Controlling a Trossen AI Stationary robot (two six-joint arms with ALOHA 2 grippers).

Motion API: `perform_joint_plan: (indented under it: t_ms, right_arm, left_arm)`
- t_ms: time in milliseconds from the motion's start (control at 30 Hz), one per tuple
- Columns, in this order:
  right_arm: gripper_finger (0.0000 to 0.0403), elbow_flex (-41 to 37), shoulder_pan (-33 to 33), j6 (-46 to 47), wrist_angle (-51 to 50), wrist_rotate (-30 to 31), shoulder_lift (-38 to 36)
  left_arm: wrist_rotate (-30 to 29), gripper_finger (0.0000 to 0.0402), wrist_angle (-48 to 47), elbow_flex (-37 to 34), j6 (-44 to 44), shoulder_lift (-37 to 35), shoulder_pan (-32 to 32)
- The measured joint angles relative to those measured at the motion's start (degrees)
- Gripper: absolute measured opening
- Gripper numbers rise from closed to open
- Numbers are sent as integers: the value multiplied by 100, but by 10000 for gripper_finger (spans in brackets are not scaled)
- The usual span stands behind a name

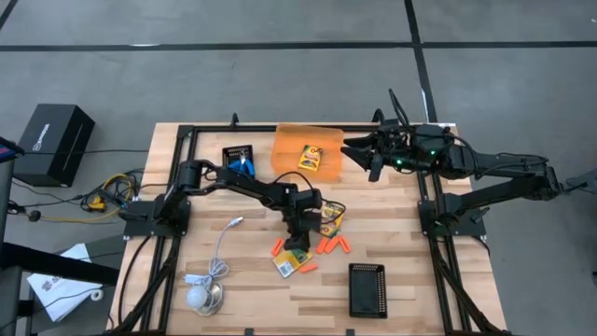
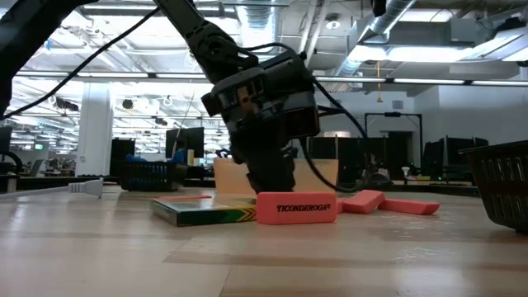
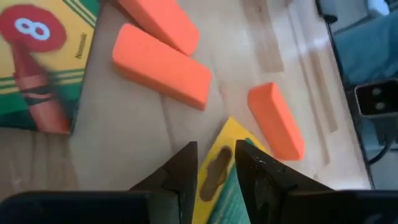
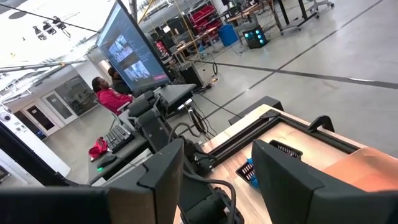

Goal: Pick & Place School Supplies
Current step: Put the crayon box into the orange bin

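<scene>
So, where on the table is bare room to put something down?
Bare wood lies between the white cable and the crayon box, and right of the black tray. It is crowded around the left tool, among the orange erasers.

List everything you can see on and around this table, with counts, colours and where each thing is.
crayon boxes: three, yellow and green; one in the orange bin, two mid-table
erasers: at least four, orange; scattered mid-table
scissors: one, blue-handled; in the far black tray
black trays: two; one far left, one near right
bin: one, orange; far centre
cable with puck: one, white; near left
black box: one; on the floor to the left
people: two, one in a red top, one in dark; in the room beyond
left gripper: down at a mid-table crayon box
right gripper: open, raised by the bin
</scene>
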Motion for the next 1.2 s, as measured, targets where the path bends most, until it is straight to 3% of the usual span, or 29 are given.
perform_joint_plan:
  t_ms: [633, 767, 1033, 1200]
  right_arm:
    - [182, 0, 0, 27, 11, 0, 1]
    - [182, 0, 0, 32, 11, 0, 2]
    - [182, 0, 0, 43, 13, 0, 2]
    - [182, 0, 0, 43, 19, 0, 0]
  left_arm:
    - [-157, 103, -911, 2, 1287, -321, 366]
    - [17, 103, -967, 2, 1289, -317, 370]
    - [956, 103, -1114, -17, 979, -314, 560]
    - [1048, 103, -1096, -11, 989, -358, 628]
